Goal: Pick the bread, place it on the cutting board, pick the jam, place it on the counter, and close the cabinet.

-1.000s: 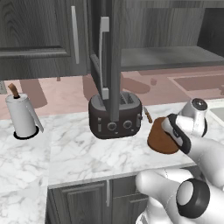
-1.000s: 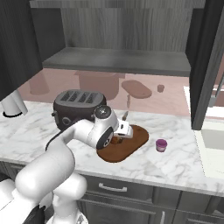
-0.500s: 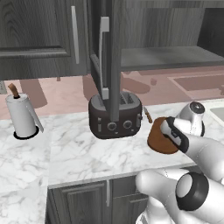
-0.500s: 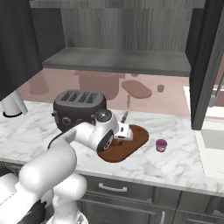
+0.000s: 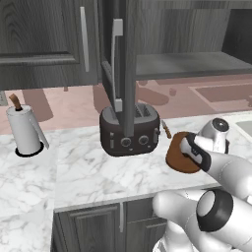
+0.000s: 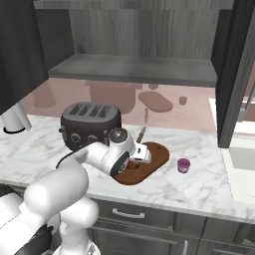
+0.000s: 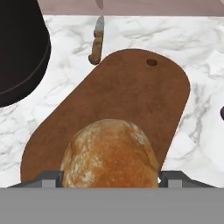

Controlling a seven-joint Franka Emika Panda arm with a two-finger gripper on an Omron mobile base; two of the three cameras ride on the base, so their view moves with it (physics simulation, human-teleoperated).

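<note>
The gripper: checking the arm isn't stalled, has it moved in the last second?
Yes. In the right base view the gripper has sunk lower toward the cutting board, judged against the toaster.

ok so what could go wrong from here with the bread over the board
The bread sits between the pincer fingers at the near end of the cutting board; released there, the round roll might roll off onto the counter. Pulling back, the arm could clip the toaster beside it. The jam stands close by, so a wide swing could tip it.
</note>
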